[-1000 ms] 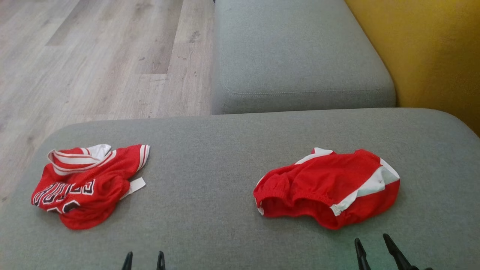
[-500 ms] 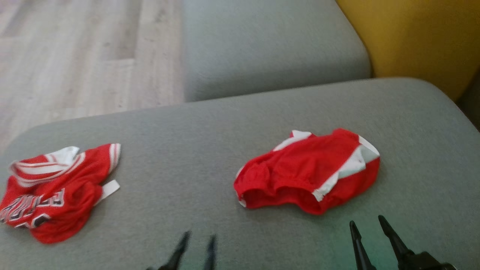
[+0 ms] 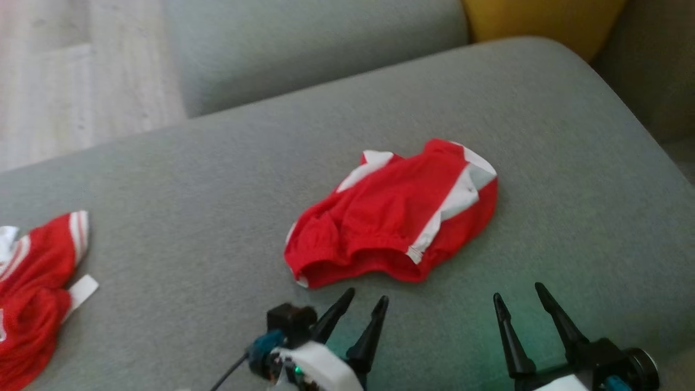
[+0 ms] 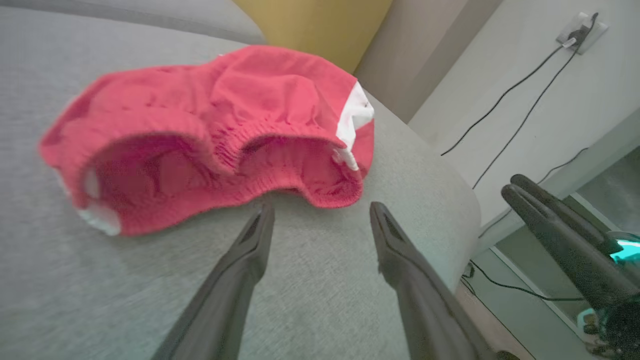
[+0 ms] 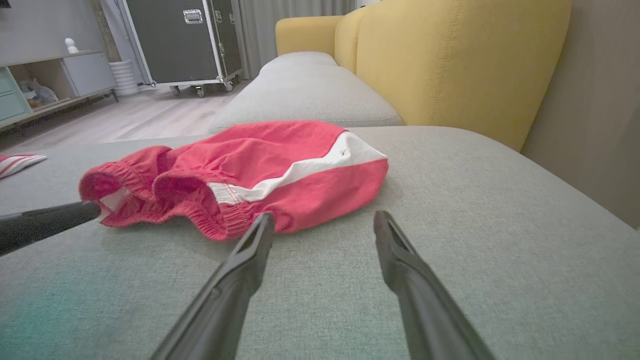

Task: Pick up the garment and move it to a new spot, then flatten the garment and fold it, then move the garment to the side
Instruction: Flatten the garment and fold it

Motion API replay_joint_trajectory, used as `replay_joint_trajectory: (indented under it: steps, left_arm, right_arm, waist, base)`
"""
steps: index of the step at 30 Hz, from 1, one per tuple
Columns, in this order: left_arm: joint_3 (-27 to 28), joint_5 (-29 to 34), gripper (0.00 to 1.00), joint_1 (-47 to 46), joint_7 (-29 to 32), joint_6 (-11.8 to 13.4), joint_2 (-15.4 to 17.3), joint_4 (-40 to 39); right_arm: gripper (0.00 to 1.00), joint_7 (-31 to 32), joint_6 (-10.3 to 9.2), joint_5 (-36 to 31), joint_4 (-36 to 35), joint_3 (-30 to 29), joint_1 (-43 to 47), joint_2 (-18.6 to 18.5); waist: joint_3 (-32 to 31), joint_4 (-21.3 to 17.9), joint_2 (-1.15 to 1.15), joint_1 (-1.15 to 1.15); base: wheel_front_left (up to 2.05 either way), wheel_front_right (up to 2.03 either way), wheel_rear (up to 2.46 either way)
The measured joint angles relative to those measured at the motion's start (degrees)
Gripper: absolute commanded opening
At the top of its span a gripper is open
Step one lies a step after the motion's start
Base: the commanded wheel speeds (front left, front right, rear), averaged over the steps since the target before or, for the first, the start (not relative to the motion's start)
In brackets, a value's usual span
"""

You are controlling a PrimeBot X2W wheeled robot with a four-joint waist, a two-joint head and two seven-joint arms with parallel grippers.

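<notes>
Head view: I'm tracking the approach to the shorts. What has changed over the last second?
The camera turned right. The left claw swung right, toward the waistband of the red-and-white mesh shorts; nothing grasped. The right claw stays open beside it. Shorts and crumpled red jersey lie unmoved on the grey cushion.

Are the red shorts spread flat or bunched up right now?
Bunched up: the red shorts lie crumpled on the grey sofa cushion, their elastic waistband puckered and gaping open.
</notes>
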Motion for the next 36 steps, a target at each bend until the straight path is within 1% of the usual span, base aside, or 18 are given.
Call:
replay_joint_trajectory:
  steps: [6, 8, 14, 21, 22, 23, 24, 29, 34, 36]
  left_arm:
    - [-6.4, -6.8, 1.00, -7.6, 0.8, -0.4, 0.0, 2.5]
    - [-8.2, -7.8, 1.00, -10.1, 1.0, -0.4, 0.0, 3.7]
    - [-11.5, -10.4, 1.00, -14.7, 0.9, 0.7, 0.0, 6.9]
    - [-13.4, -12.6, 1.00, -18.1, -1.1, 0.6, 0.0, 8.7]
    - [-13.6, -12.9, 0.69, -18.7, -1.5, 0.6, 0.0, 9.0]
    - [-13.8, -13.4, 0.09, -19.1, -1.6, 0.6, 0.0, 9.1]
    - [-14.4, -13.8, 0.00, -19.5, -1.6, 0.1, 0.0, 9.3]
    - [-17.2, -14.9, 0.00, -20.2, -2.1, -0.9, 0.0, 9.8]
    - [-18.9, -14.8, 0.00, -20.4, -3.1, -1.2, 0.0, 10.7]
    - [-18.9, -13.5, 0.00, -21.2, -3.9, -0.8, 1.9, 9.6]
  right_arm:
    - [1.00, 0.0, 0.00, 0.0, -0.1, 0.7, -1.4, 0.0]
    - [1.00, 0.0, 0.00, 0.0, -0.3, 0.8, -2.3, 0.0]
    - [1.00, 0.0, 0.00, -0.1, -0.6, 1.1, -4.0, 0.0]
    - [1.00, 0.0, 0.00, -0.1, -0.9, 1.0, -5.3, 0.1]
    - [1.00, 0.0, 0.00, -0.1, -0.9, 0.9, -5.4, 0.2]
    - [1.00, 0.0, 0.00, -0.1, -0.9, 0.9, -5.4, 0.2]
    - [1.00, 0.0, 0.00, -0.1, -0.9, 0.9, -5.4, 0.2]
    - [1.00, 0.0, 0.00, -0.6, -0.9, 0.1, -5.4, 0.5]
    - [1.00, 0.0, 0.00, -0.6, -0.9, -0.6, -5.3, 0.6]
    - [1.00, 0.0, 0.00, -0.6, -0.8, -1.1, -4.8, 0.6]
  waist:
    - [3.8, -3.1, 0.00, 0.01]
    - [4.9, -3.9, 0.00, 0.01]
    - [8.1, -5.9, 0.00, 0.00]
    - [10.8, -6.7, 0.00, 0.00]
    - [11.1, -6.8, 0.00, 0.01]
    - [11.3, -6.8, 0.00, 0.00]
    - [11.4, -6.8, 0.00, 0.00]
    - [11.1, -5.9, 0.00, 0.00]
    - [9.4, -3.3, 0.00, -0.01]
    - [8.0, -1.1, 0.00, -0.01]
  base:
    - [0.00, 0.00, 0.00]
    - [0.00, 0.00, 0.00]
    - [0.00, 0.00, 0.00]
    - [0.00, 0.00, 0.00]
    - [0.00, 0.00, 0.00]
    - [0.00, 0.00, 0.00]
    - [0.00, 0.00, 0.00]
    - [0.00, 0.00, 0.00]
    - [0.00, 0.00, 0.00]
    - [0.00, 0.00, 0.00]
